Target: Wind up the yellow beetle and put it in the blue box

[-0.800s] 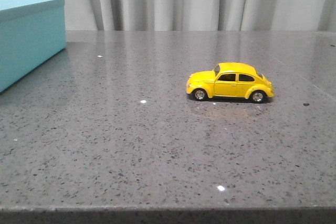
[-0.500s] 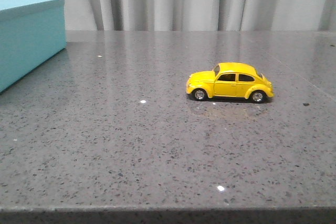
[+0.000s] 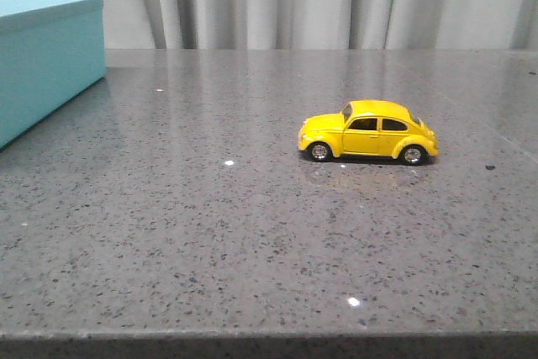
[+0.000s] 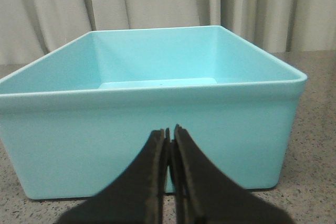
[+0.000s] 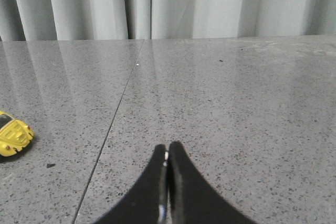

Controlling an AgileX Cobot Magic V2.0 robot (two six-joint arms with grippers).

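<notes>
Yellow beetle [image 3: 368,131] parked side-on upon the grey table [image 3: 252,241], well apart from the blue box [image 3: 46,60]. Left gripper [image 4: 169,132] pressed closed, empty, facing the box. Right gripper [image 5: 167,150] likewise closed, holding nothing.

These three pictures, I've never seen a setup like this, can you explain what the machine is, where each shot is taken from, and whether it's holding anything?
It is a robot with two arms, each ending in a gripper. One camera looks forward over the speckled grey stone table; two more sit on the wrists. The front view shows a small glossy yellow toy beetle car standing on its wheels, and a large light turquoise-blue open box at far left. The left wrist view faces that box, which looks empty, with the left gripper shut. The right wrist view shows the right gripper shut, the car off to one side. Nothing is held.
</notes>
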